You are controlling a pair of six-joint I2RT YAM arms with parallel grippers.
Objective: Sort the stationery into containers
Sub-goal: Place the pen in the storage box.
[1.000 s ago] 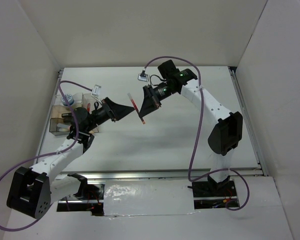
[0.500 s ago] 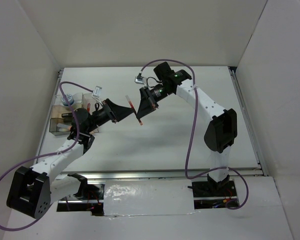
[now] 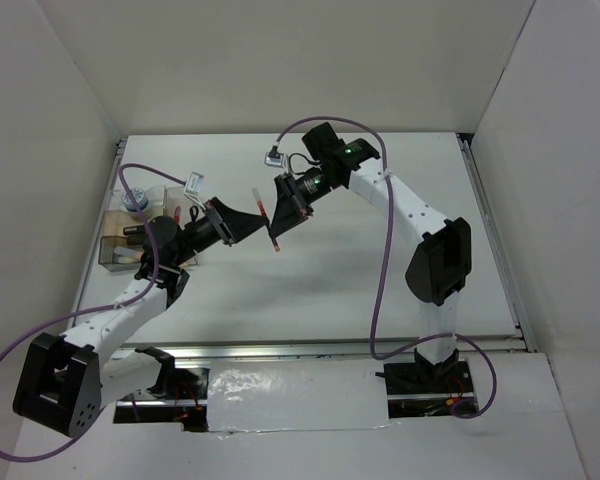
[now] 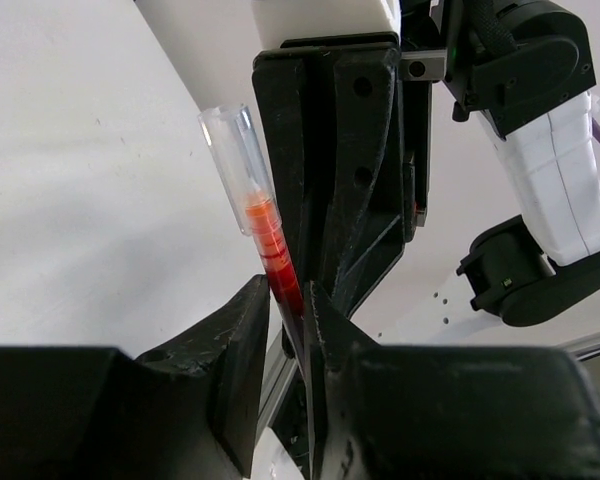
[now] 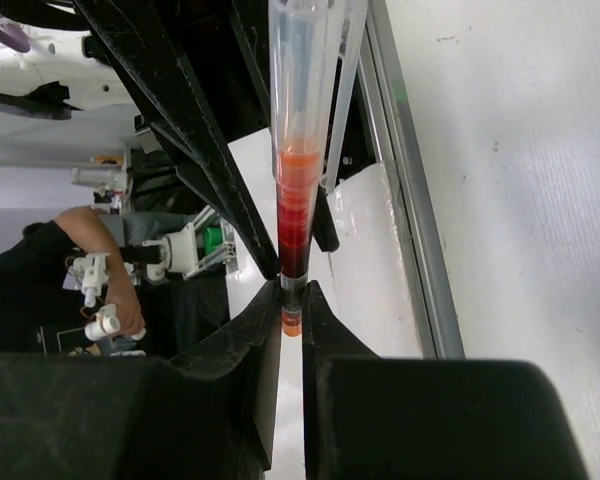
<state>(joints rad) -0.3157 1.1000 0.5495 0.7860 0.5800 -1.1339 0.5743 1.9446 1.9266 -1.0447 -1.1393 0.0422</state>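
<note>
A red pen (image 3: 268,222) with a clear top end hangs tilted in the air over the left middle of the table. My right gripper (image 3: 277,234) is shut on its lower part near the orange tip, as the right wrist view shows: gripper (image 5: 291,300), pen (image 5: 292,200). My left gripper (image 3: 262,224) reaches in from the left. In the left wrist view its gripper (image 4: 288,310) is open, with its fingers on either side of the pen (image 4: 265,235). The pen lies against the right finger (image 4: 325,325), with a gap on the left side.
Clear plastic containers (image 3: 130,245) holding a few stationery items stand at the table's left edge, behind my left arm, with a round container (image 3: 140,200) just beyond them. White walls enclose the table on three sides.
My right arm has carried the pen leftward toward my left gripper. The pen now stands between the left fingers. The left arm has hardly moved.
</note>
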